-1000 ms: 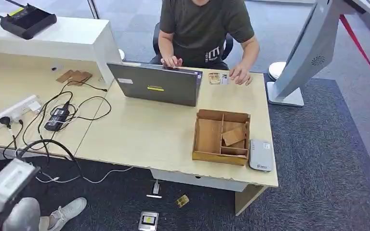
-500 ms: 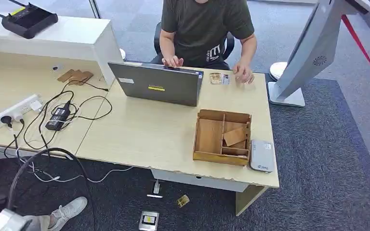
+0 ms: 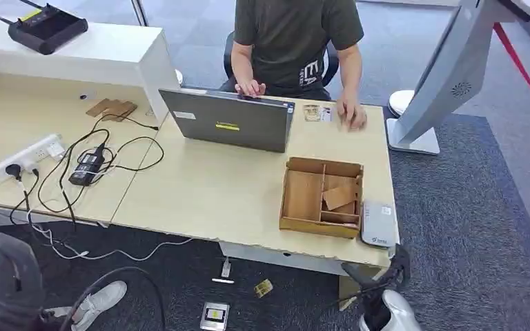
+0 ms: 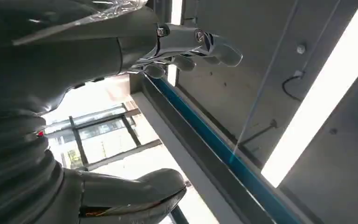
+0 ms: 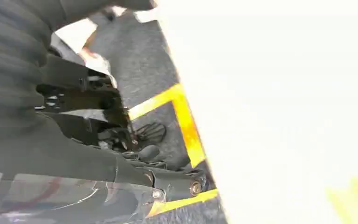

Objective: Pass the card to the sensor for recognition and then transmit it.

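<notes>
Two small cards (image 3: 315,113) lie on the far side of the wooden desk (image 3: 207,193), right of the laptop (image 3: 229,124) and beside a seated person's hand (image 3: 352,114). A flat grey-white sensor box (image 3: 377,224) sits at the desk's near right corner. My right hand (image 3: 385,293) hangs below that corner, off the desk, dark fingers apart and holding nothing. Low at the left, clear of the desk, is my left hand (image 3: 12,270). In the left wrist view its fingers (image 4: 205,45) and thumb (image 4: 140,191) are spread and empty.
An open wooden box (image 3: 297,222) with compartments stands just left of the sensor, a brown card piece (image 3: 337,196) inside. A power strip (image 3: 21,158), an adapter and cables cover the desk's left part. A grey kiosk stand (image 3: 442,76) rises at the right. Small items lie on the carpet (image 3: 214,316).
My right hand has come into view below the desk's near right corner. My left arm has shifted at the lower left. The person's hand has moved slightly away from the cards.
</notes>
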Motion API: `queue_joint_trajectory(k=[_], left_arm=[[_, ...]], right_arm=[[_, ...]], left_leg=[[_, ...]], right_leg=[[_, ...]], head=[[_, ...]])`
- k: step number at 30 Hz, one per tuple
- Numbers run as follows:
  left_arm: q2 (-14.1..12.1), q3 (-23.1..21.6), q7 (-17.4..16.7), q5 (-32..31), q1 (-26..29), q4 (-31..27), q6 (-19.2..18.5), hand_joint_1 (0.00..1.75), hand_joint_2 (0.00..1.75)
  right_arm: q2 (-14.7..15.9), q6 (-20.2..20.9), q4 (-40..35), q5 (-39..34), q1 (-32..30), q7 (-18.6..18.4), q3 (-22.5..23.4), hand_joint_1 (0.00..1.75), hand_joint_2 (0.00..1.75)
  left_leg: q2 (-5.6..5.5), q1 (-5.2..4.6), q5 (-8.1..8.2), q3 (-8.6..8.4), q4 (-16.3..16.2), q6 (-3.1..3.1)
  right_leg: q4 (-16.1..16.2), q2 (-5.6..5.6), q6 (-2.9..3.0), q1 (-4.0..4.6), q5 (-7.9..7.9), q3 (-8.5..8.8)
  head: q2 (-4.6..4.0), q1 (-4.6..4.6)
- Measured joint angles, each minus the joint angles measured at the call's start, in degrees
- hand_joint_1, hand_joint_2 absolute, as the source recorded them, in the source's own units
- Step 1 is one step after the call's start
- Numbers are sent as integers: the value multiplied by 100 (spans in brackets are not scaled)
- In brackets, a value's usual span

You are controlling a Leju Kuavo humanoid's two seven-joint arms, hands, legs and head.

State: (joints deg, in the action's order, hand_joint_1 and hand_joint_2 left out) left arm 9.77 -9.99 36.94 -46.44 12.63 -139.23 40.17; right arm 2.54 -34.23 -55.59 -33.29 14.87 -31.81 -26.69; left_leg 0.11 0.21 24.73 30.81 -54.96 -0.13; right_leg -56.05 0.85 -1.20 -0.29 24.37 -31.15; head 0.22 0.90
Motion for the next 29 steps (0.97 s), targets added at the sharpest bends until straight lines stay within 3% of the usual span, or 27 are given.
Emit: queue_joint_trajectory(k=[8,15,19,20,21,23,24,25,28,29], left_arm=[[308,310,140,-18,206,-140,-4,0,175],[428,498,228,153,242,-254,-4,0,175],[498,575,289,767,255,-369,-4,0,175],[522,608,300,1081,274,-378,-4,0,175],[553,704,317,1823,306,-382,-4,0,175],[581,983,293,3044,327,-361,4,0,175],[592,1123,352,3275,318,-317,-4,0,175],[588,1200,396,3408,279,-275,-20,0,175],[568,1449,483,3532,-48,-153,-20,0,175],[555,1562,370,4026,-113,-129,-17,0,175]], right_arm=[[319,-77,-917,24,-110,121,-1042,0,175],[544,-127,-1282,212,-254,121,-1411,0,175],[645,-185,-1511,446,-378,162,-1564,0,175],[654,-274,-1602,455,-452,246,-1571,0,175],[601,-350,-1790,296,-659,664,-1536,0,175],[276,-374,-2040,4,-1133,2091,-1313,0,175],[122,-309,-2085,156,-1274,2624,-1212,0,175],[96,-121,-2078,401,-1308,2849,-1237,0,175],[462,565,-2156,2062,-1232,2563,-1764,0,175],[533,998,-2185,2559,-1212,2420,-1865,0,175]], left_leg=[[-11,6,0,8,2,-3],[-7,7,3,12,2,-9],[-7,9,4,12,2,-10],[-7,9,4,11,2,-10],[-8,11,8,10,2,-14],[-10,27,15,18,3,-26],[-14,30,15,26,3,-27],[-19,22,7,53,3,-34],[-5,5,-48,195,4,-49],[43,9,-54,232,4,-53]], right_leg=[[-2,-2,6,7,8,-9],[-3,-2,9,7,7,-15],[-3,-2,11,9,9,-16],[-2,-2,14,9,11,-15],[-2,-2,17,11,15,-13],[-3,-2,25,26,20,-12],[-6,-3,25,29,20,-14],[-20,-6,27,22,18,-43],[-51,-7,54,9,-50,-193],[-48,28,58,11,-71,-235]], head=[[0,0],[-2,-4],[-2,-4],[-2,-7],[-2,-7],[0,-2],[0,0],[-2,-4],[0,-2],[-2,-7]])
